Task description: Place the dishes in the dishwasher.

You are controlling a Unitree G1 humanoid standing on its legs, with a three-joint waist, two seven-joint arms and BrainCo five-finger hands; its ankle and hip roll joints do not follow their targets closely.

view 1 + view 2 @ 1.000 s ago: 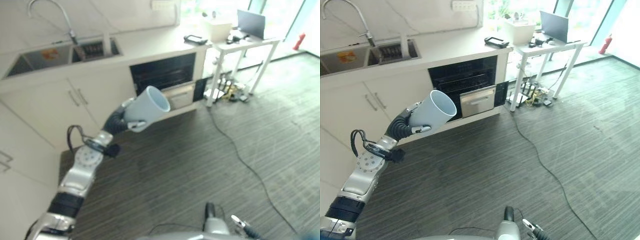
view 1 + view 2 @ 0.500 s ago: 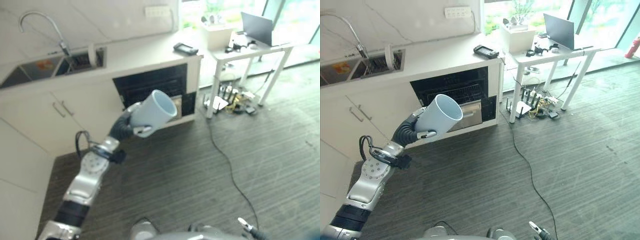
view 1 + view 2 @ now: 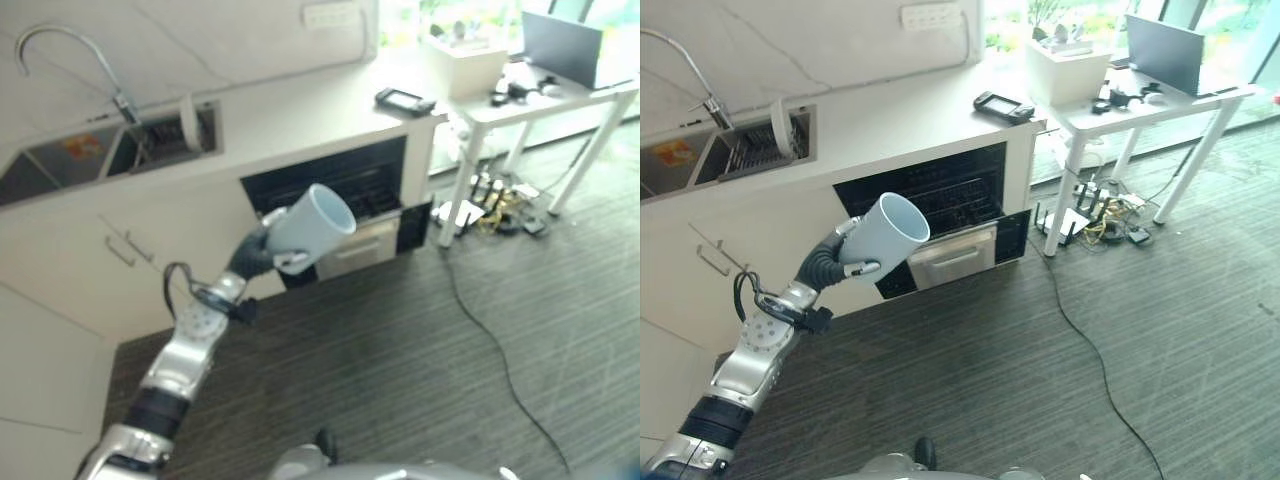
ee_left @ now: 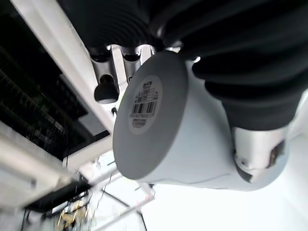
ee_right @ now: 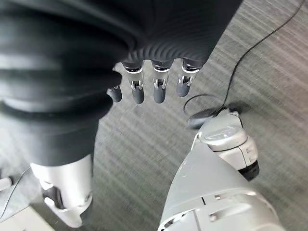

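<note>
Pale blue, the cup point(image 3: 883, 233) was in my left hand point(image 3: 835, 256), held up in the air in front of the counter point(image 3: 890, 115). It was tilted, with its open mouth turned up and toward the dishwasher point(image 3: 940, 205). In the left wrist view I saw the flat bottom of the cup point(image 4: 149, 110) with a small barcode label on it. The fingers point(image 4: 106, 86) were curled around one side of the cup and the thumb point(image 4: 257, 154) pressed on the other side, so the hand was clamped on it.

I saw the dishwasher just behind the cup, built in under the counter. Its cavity was dark and a rack point(image 3: 950, 200) showed inside. A steel panel point(image 3: 955, 258) stood below the opening.

On the counter, a sink point(image 3: 700, 160) with a curved tap point(image 3: 680, 60) lay to the left, and a dish rack point(image 3: 765, 145) was in its right basin. A dark device point(image 3: 1002, 104) lay near the right end of the counter.

To the right of the counter stood a white table point(image 3: 1160, 105) with a laptop point(image 3: 1165, 55) and a white box point(image 3: 1070, 70) on it.

My right hand point(image 5: 144, 84) hung above the dark striped floor point(image 5: 269, 86). Its fingers were straight and apart, and it held nothing.
</note>
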